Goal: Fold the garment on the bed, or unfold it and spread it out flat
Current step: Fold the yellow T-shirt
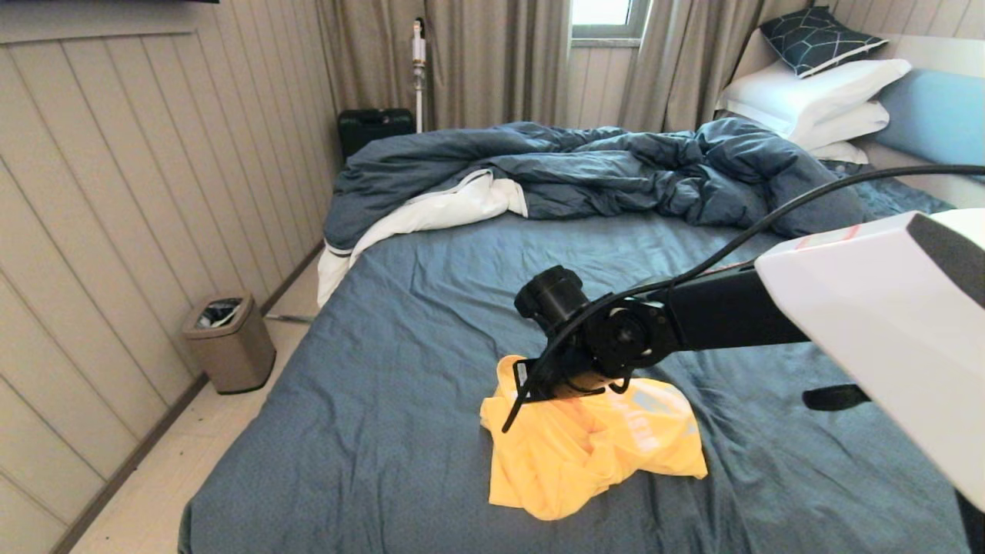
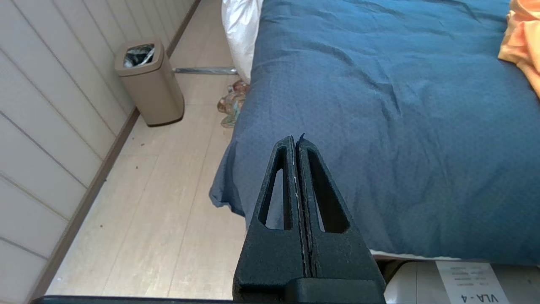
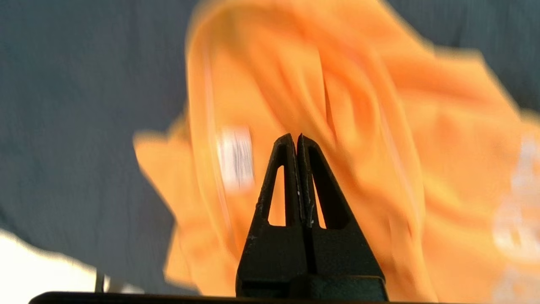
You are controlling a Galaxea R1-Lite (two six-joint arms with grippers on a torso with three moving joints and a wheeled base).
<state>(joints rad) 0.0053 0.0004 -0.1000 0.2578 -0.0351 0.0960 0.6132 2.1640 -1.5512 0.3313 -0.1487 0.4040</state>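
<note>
My right claw (image 3: 297,141) hangs above the garment (image 1: 592,446), its two fingers pressed fully together with nothing between them. The yellow-orange shirt lies crumpled directly beneath it on the bed (image 1: 400,362), a small white label (image 3: 236,156) showing just beside my fingertips. My left claw (image 2: 296,143) is parked off the bed's near corner, also fully closed and empty, the garment well away from it.

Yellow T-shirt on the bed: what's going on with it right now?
The yellow T-shirt lies crumpled on the slate-blue bed, neither folded nor spread flat. The right gripper is over it with its fingers shut and nothing pinched between them. The left gripper is parked, shut, off the near corner of the bed.
</note>
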